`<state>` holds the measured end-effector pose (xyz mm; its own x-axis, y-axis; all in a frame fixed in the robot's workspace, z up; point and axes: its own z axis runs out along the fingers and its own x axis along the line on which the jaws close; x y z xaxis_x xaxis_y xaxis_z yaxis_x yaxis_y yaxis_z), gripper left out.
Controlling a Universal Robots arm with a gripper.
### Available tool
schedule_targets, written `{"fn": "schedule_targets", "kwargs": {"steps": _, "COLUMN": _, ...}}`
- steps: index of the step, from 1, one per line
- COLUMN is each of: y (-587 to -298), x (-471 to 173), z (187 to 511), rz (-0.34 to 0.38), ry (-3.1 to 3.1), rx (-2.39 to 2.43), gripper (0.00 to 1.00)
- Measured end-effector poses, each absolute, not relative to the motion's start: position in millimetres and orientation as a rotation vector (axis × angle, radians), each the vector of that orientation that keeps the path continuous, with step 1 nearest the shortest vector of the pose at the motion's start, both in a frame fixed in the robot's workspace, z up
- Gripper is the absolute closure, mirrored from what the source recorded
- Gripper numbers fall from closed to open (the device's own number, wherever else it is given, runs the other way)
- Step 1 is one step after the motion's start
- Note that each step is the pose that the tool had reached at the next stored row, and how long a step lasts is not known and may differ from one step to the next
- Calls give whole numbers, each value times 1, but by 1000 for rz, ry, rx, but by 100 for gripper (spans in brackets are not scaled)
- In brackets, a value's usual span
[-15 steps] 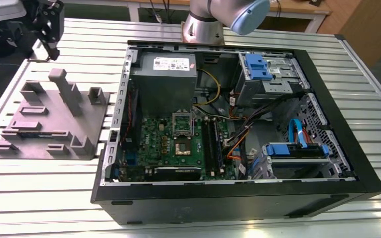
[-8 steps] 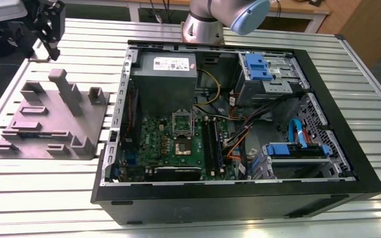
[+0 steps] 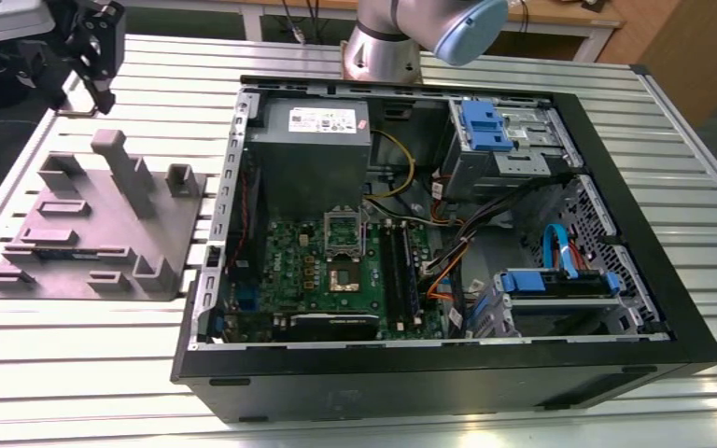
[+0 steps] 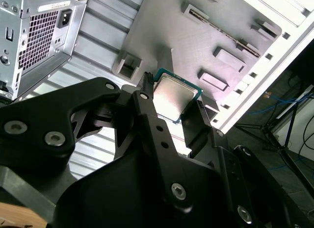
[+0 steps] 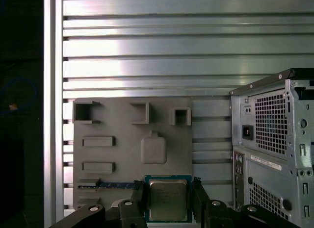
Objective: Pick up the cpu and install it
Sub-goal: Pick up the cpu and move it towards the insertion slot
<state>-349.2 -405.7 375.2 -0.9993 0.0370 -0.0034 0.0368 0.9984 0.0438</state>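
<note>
Nearest, in both wrist views: gripper (image 5: 168,201) with black fingers (image 5: 139,196) pressed in on two opposite edges of the cpu (image 5: 168,197), metal top facing the cameras, clear of everything beneath. Hangs over the grey fixture block (image 5: 122,135). Beyond that, bare slats of the tabletop (image 5: 147,41), and beside the block the rear panel of the computer case (image 5: 274,139). In the exterior view, sits high over the tabletop's far corner on the exterior view's left, with the block along that left edge and the open case across the middle. Socket (image 3: 344,273) on the board inside, frame apparently lifted, well apart from the chip. Likely risks: only a thin edge grip, so could slip or twist between the fingers during any travel; might snag cables or the case wall when going in; if set down rotated or tilted, probably bends socket contacts or fails to seat
</note>
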Motion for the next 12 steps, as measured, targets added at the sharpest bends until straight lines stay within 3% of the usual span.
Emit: {"fn": "schedule_targets", "kwargs": {"steps": 12, "y": -406, "x": -345, "z": 375, "rz": 69, "ry": 3136, "rx": 58, "gripper": 53}}
